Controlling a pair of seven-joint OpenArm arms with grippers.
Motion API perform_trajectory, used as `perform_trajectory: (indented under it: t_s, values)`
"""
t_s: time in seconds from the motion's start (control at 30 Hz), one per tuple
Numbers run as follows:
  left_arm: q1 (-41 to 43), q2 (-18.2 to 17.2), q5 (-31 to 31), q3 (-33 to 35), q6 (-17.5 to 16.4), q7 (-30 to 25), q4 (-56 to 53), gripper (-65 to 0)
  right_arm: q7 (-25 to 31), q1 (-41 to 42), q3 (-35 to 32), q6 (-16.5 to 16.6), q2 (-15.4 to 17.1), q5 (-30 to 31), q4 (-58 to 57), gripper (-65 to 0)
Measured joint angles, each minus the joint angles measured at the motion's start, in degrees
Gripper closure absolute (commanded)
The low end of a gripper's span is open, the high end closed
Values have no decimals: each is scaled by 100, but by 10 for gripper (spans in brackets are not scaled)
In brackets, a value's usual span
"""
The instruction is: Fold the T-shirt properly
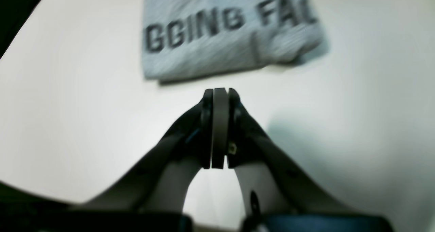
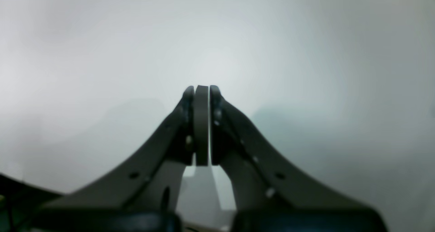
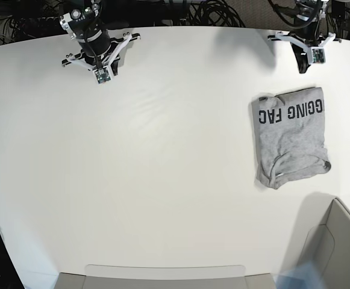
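Left arm: at the far edge, on the base view's right, pointing down.
Left tool (image 1: 220, 92): fingers pressed together, holding nothing.
Right arm: at the far edge, base view's left.
Right tool (image 2: 201, 89): fingers together, empty.

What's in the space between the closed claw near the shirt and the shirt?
Nothing: only bare white table lies between the shut left gripper and the T-shirt, seen in the left wrist view.

The base view looks straight down on the whole table (image 3: 162, 150). Each wrist view looks low along its own closed jaws; the left wrist and base views share the T-shirt (image 1: 224, 31).
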Motion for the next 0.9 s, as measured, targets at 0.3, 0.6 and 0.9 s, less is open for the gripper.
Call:
perform_trajectory:
  t_s: [0.3, 0.6, 0.9]
  values:
    - [988, 22, -42, 7, -39, -20, 0, 0, 28, -409, -26, 0, 367, 94, 0, -2]
    - [1565, 13, -35, 17, -85, -59, -372, 0, 297, -1401, 17, -2, -94, 42, 0, -2]
    - [2315, 11, -13, 55, -85, -1980, -1757, 0, 1882, -2529, 1147, 66, -1261, 50, 0, -2]
